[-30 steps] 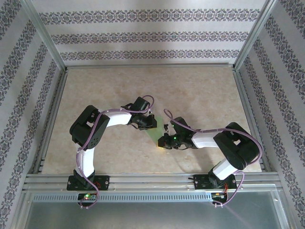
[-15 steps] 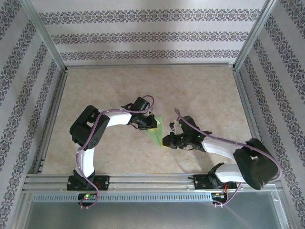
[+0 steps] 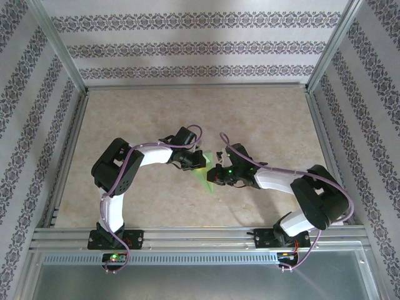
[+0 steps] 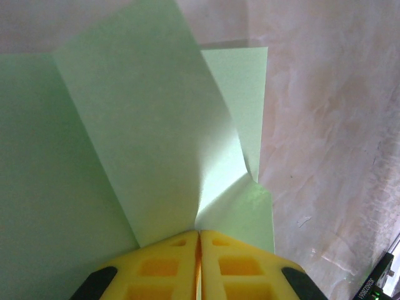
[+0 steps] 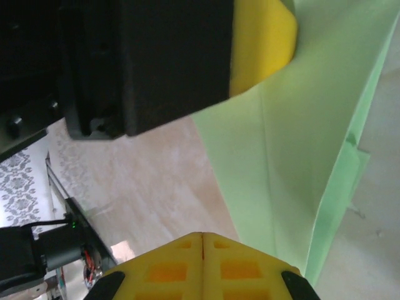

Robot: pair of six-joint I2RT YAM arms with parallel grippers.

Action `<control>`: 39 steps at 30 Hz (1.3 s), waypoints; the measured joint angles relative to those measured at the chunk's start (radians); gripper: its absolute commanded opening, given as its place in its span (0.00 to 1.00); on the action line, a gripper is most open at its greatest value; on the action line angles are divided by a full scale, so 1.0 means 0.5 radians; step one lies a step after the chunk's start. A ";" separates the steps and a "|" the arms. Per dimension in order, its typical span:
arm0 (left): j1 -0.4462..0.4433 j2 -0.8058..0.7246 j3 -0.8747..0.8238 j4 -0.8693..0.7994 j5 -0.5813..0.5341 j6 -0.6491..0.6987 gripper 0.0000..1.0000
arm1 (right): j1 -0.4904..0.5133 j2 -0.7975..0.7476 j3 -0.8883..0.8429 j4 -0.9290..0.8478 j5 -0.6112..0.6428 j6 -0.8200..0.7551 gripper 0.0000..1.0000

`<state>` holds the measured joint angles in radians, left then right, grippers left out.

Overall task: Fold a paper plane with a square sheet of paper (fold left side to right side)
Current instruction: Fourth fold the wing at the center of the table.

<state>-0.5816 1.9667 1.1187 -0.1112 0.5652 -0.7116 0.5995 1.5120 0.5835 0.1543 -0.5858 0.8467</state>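
1. Walls [image 3: 200,47] with striped flower-pattern paper stand around the cell.
2. The table [image 3: 262,119] is beige and marbled.
3. The square sheet of paper [image 3: 208,182], partly folded, lies mid-table between both grippers.
4. The left gripper [image 4: 199,232] is closed, its tips on the paper.
5. The right gripper [image 5: 203,235] is closed just beside the paper.

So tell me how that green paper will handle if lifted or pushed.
Probably floppy: the green paper is a thin sheet, and one flap stands up off the table. It is likely very light, so a push may slide or buckle it on that smooth surface. The creases look sharp, so it should keep its folds.
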 measured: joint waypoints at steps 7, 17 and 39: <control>0.000 0.000 0.000 0.000 0.000 0.000 0.10 | 0.002 0.111 0.008 -0.002 0.147 0.016 0.00; 0.000 0.000 0.003 0.001 0.003 0.000 0.15 | 0.015 0.195 0.031 -0.069 0.211 -0.017 0.00; 0.210 0.180 0.349 -0.216 -0.002 0.156 0.17 | 0.076 0.238 0.130 -0.175 0.323 -0.137 0.00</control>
<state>-0.4767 2.0567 1.2934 -0.2192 0.5644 -0.6334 0.6373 1.6310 0.6483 0.0669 -0.4240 0.7784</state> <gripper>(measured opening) 0.168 0.060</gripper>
